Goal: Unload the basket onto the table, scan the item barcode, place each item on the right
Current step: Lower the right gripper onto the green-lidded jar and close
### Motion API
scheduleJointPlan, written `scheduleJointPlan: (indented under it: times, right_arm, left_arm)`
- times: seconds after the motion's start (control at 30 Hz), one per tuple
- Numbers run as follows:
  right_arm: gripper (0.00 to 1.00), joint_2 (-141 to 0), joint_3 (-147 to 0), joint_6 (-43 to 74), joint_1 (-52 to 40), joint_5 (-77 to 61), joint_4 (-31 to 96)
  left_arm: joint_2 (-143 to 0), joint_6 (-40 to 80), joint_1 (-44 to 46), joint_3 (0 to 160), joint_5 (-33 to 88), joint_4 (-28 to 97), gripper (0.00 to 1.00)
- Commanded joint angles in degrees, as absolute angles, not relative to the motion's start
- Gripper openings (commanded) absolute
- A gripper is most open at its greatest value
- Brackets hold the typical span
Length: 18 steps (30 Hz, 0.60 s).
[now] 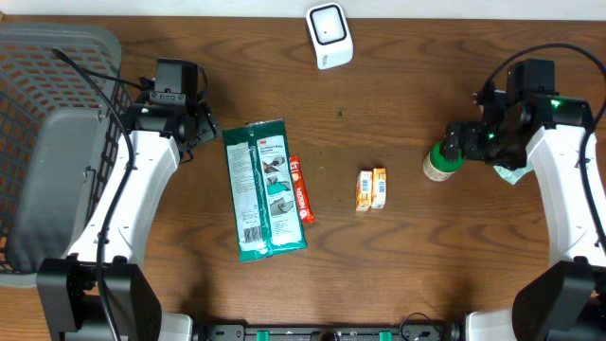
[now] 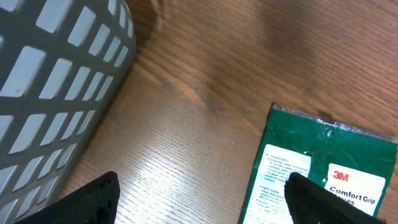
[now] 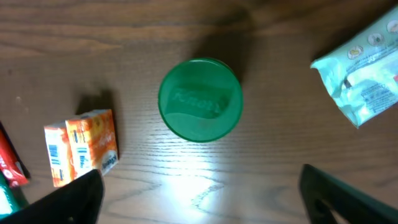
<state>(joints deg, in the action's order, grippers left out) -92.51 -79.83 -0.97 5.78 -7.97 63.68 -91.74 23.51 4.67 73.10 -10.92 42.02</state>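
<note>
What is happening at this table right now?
Two robot arms face items to be scanned, and nothing is held yet. The right gripper hangs open over the green-lidded jar. The left gripper is open near one end of the green 3M packet. The white scanner stands at the far edge of the table.

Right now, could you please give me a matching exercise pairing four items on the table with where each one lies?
1. green 3M pack
2. orange box
3. green-lidded container
4. white scanner

A. far edge, middle
B. under the right end effector
C. centre
D. nearest the left end effector

Pairs: 1-D, 2-C, 3-B, 4-A
</note>
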Motion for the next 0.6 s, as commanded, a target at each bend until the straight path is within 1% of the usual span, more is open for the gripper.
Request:
scheduleJointPlan:
  times: [0.0, 0.07, 0.13, 0.23, 0.3, 0.33, 0.4, 0.57]
  right_arm:
    - [0.89, -92.29, -80.09, -6.96, 3.70, -9.45, 63.07]
    - [0.88, -92.29, -79.35, -8.67, 2.66, -8.58, 62.17]
    - [0.90, -92.29, -78.19, -8.69, 1.78, -5.58, 60.31]
    - [0.94, -92.27, -75.42, -8.91, 1.02, -0.97, 56.40]
    - [0.95, -92.29, -72.88, -10.76, 0.97, 0.08, 52.51]
    - [0.99, -92.29, -71.66, -12.36, 0.97, 0.05, 50.50]
    - [0.99, -92.29, -68.84, -16.32, 1.06, 0.05, 45.43]
    - [0.99, -92.31, -65.19, -17.89, 1.19, -0.05, 39.57]
  left_arm:
    - [-91.72, 22.94, 4.69, 73.36, -12.10, 42.19, 0.85]
    - [-91.72, 22.94, 4.69, 73.36, -12.10, 42.19, 0.85]
    - [-91.72, 22.94, 4.69, 73.36, -12.10, 42.19, 0.85]
    - [-91.72, 22.94, 4.69, 73.36, -12.10, 42.19, 0.85]
    - [-91.72, 22.94, 4.69, 73.36, -12.10, 42.19, 0.85]
    - [-91.72, 22.94, 4.69, 73.36, -12.08, 42.19, 0.85]
    - [-91.72, 22.94, 4.69, 73.36, -12.10, 42.19, 0.85]
    - [-91.72, 22.94, 4.69, 73.36, -12.10, 42.19, 0.85]
